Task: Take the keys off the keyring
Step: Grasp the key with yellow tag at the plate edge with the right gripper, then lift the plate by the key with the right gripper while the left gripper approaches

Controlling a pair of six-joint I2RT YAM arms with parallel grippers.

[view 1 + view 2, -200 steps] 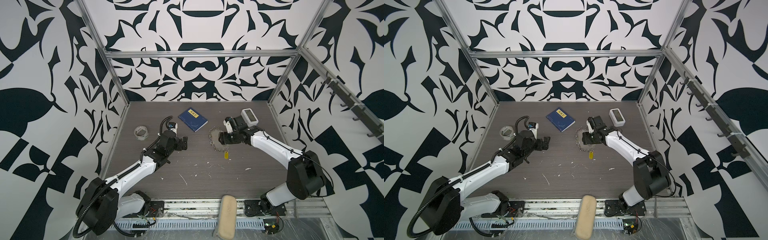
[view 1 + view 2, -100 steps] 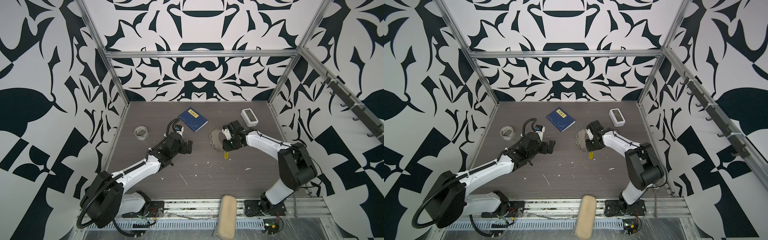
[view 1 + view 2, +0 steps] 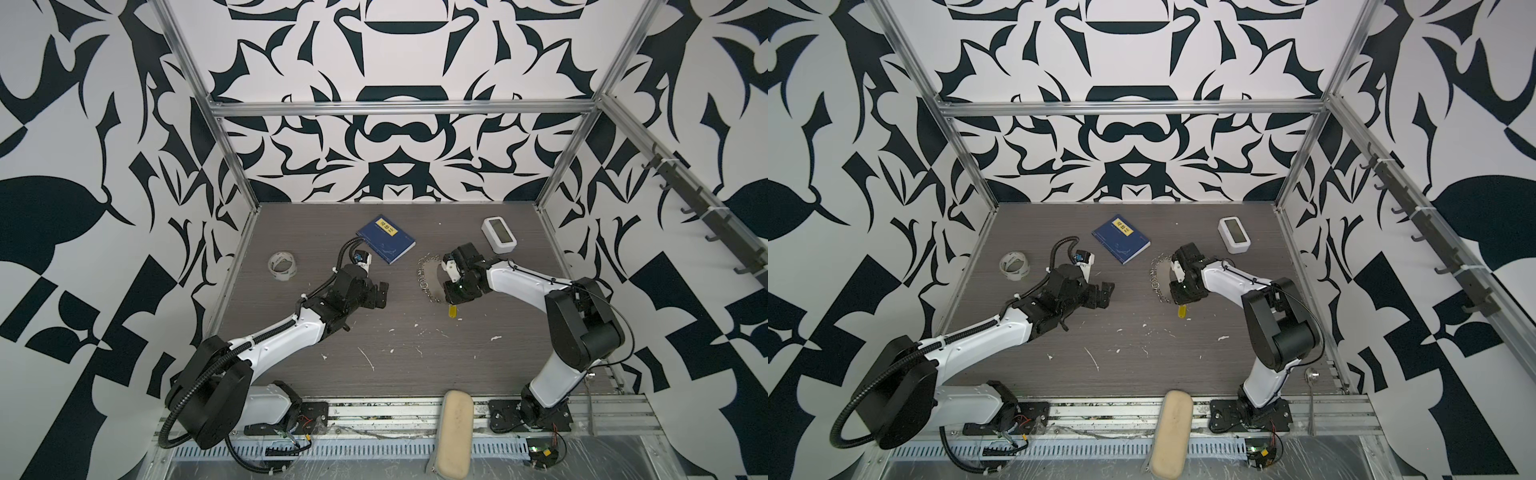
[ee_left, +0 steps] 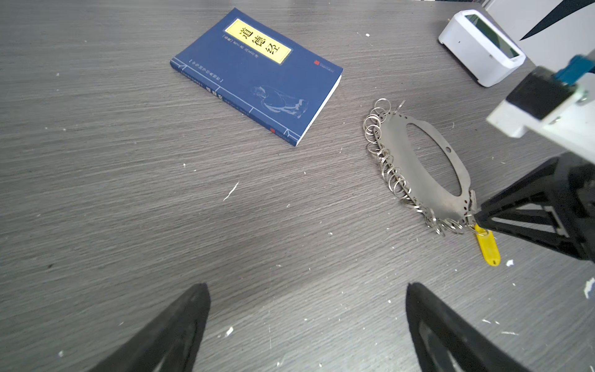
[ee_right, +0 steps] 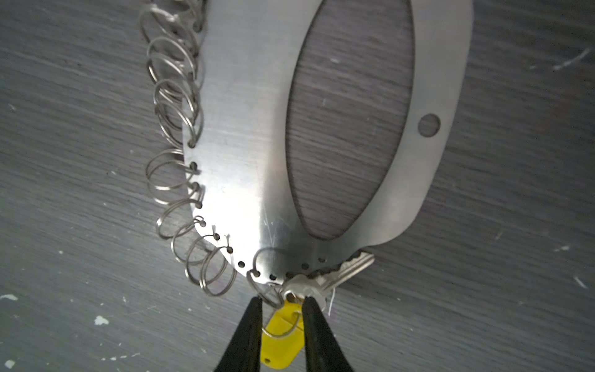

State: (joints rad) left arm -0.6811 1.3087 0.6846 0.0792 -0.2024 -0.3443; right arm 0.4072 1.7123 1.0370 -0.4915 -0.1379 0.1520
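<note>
The keyring (image 5: 244,128) is a flat metal oval plate with several small split rings along one edge; it lies on the table in both top views (image 3: 432,272) (image 3: 1159,275) and in the left wrist view (image 4: 396,151). The keys, a silver key (image 5: 338,273) and a yellow tag (image 5: 283,338) (image 3: 452,311) (image 4: 487,246), hang at its near end. My right gripper (image 5: 282,299) (image 3: 451,301) points down there, its jaws narrowed on either side of the tag's small ring; whether they press it is unclear. My left gripper (image 4: 307,285) (image 3: 380,293) stands open and empty over bare table, left of the keyring.
A blue book (image 3: 386,239) lies at the back middle, a tape roll (image 3: 282,266) at the left, a white device (image 3: 498,235) at the back right. A beige pad (image 3: 455,419) and a spoon (image 3: 1311,376) sit at the front edge.
My right gripper has come down at the near end of the keyring, and its jaws have narrowed around the tag's ring. My left arm has reached further toward the middle, still open.
</note>
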